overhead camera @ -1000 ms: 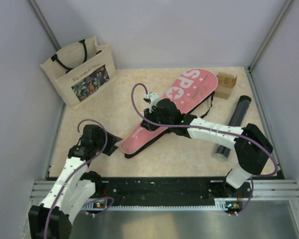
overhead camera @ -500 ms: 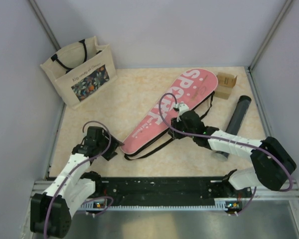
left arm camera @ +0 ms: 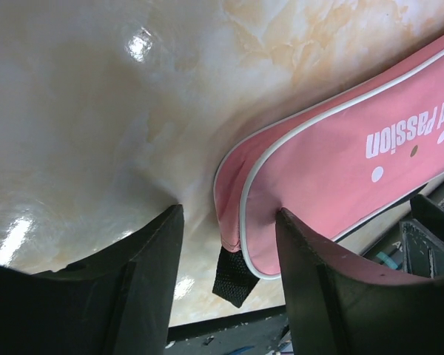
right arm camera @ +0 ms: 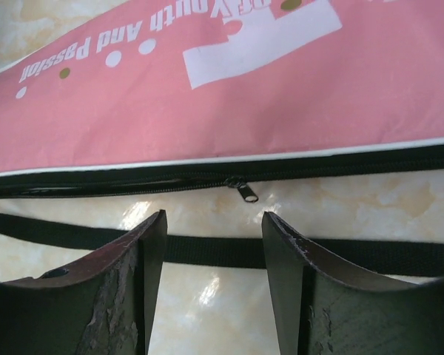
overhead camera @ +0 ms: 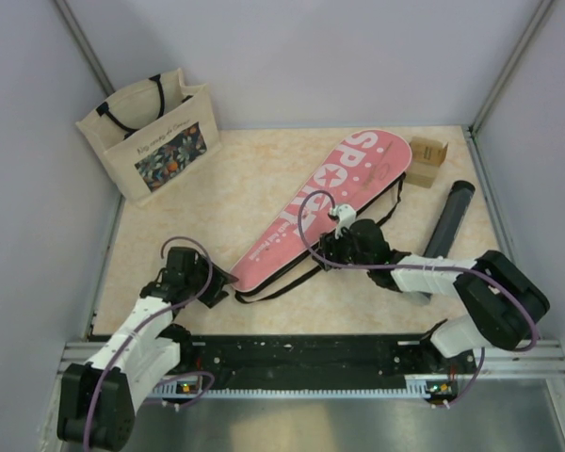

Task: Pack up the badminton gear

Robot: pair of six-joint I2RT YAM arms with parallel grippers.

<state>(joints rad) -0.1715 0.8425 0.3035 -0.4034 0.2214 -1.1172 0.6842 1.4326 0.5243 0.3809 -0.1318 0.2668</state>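
Note:
The long pink "SPORT" cover (overhead camera: 344,184) lies diagonally on the table, zipped only part way, with its black strap (overhead camera: 281,282) trailing along its near side. My left gripper (overhead camera: 218,282) is open at the cover's narrow end. In the left wrist view the gripper (left arm camera: 228,222) straddles that end (left arm camera: 340,170) and its black tab (left arm camera: 233,277). My right gripper (overhead camera: 330,247) is open and empty over the near edge. The right wrist view shows the gripper (right arm camera: 214,222) above the strap (right arm camera: 214,251), just short of the zip pull (right arm camera: 246,191). The dark tube (overhead camera: 449,221) lies at the right. Rackets and shuttlecocks are out of view.
A beige floral tote bag (overhead camera: 155,132) stands at the back left. A small brown cardboard box (overhead camera: 428,155) sits at the back right, beside the cover's wide end. Grey walls enclose the table on three sides.
My right gripper has drawn back from over the cover's middle to its near, zip edge. My left gripper has moved a little right, up to the cover's narrow end.

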